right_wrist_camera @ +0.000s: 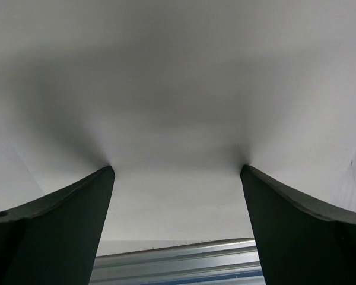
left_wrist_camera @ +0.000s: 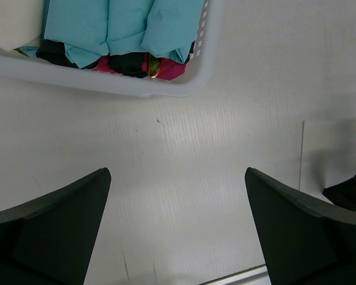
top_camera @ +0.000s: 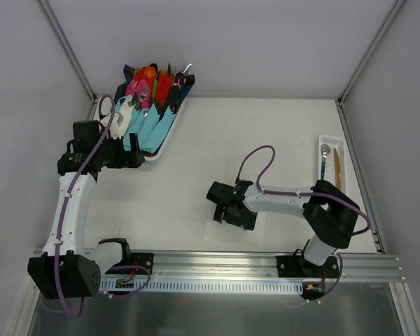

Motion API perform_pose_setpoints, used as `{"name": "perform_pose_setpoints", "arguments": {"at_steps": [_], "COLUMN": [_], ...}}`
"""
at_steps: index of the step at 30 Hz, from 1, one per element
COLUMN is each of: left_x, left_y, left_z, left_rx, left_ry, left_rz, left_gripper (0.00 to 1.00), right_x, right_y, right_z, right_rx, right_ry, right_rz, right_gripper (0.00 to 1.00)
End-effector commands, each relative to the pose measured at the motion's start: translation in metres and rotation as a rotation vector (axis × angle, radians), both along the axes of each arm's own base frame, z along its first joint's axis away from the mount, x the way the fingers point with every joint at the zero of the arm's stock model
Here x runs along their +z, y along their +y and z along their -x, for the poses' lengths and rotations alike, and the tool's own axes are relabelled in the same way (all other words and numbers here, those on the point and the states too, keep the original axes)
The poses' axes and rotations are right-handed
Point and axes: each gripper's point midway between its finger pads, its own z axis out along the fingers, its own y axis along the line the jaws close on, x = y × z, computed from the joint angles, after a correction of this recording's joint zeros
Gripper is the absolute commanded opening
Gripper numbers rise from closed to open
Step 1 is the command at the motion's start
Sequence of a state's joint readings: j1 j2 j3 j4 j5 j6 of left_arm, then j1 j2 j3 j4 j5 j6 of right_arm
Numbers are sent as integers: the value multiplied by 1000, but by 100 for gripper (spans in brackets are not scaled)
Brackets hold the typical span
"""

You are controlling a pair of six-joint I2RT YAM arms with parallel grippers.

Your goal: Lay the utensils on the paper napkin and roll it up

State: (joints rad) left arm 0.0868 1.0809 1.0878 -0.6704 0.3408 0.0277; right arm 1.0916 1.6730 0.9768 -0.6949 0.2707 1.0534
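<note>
In the right wrist view, the right gripper [right_wrist_camera: 177,168] is holding its jaws spread wide. Both fingertips seem to be pressing down on the paper napkin [right_wrist_camera: 178,89], and nothing is sitting between them. The napkin is showing as a plain, smooth white sheet, dimpling faintly at each tip. It is reaching ahead of the jaws and out past both sides.

In the top view, the utensils [top_camera: 325,162] are lying side by side in a small slotted tray [top_camera: 332,138], well apart from the right jaws and out to their right. One is golden and the other has a silvery spoon head. None is lying on the paper, so the napkin is probably being flattened at this step. The next move is likely calling for keeping the fingertips down and sliding and turning the sheet, then narrowing the jaws on a slim handle.

In the left wrist view, the left gripper [left_wrist_camera: 178,172] is hovering with jaws spread and empty over bare table. A basket [left_wrist_camera: 184,89] of light-blue wraps is sitting ahead of them.
</note>
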Motion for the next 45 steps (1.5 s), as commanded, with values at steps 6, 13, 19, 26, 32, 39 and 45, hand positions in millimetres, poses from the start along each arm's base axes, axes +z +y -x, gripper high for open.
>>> {"name": "perform_pose_setpoints", "arguments": {"at_steps": [6,13,19,26,32,39,45], "left_x": [8,9,9,10,14,18,25], "left_y": [3,6,5,4,4,3,0], "left_z": [-4,-7,-11,-15,-17,-15,-12], "left_rx": [-29,-36,-50,-62,-67,-71,-80], "left_ry": [-31,-32,-25,-23,-31,-49,-69], "left_rz": [-3,11,30,48,51,49,58], "left_gripper": [99,99,99,99,99,99,99], "right_x": [-25,-8,-7,0,14,48,128], "right_y": [8,5,-7,-5,0,13,20], "right_z": [-23,-70,-104,-136,-154,-160,-170], "right_rx": [428,670,761,872,901,840,833], "right_ry": [122,76,65,40,-3,-76,-260], "right_rz": [-2,40,63,42,40,-23,-73], "right_gripper": [97,97,97,98,99,99,99]}}
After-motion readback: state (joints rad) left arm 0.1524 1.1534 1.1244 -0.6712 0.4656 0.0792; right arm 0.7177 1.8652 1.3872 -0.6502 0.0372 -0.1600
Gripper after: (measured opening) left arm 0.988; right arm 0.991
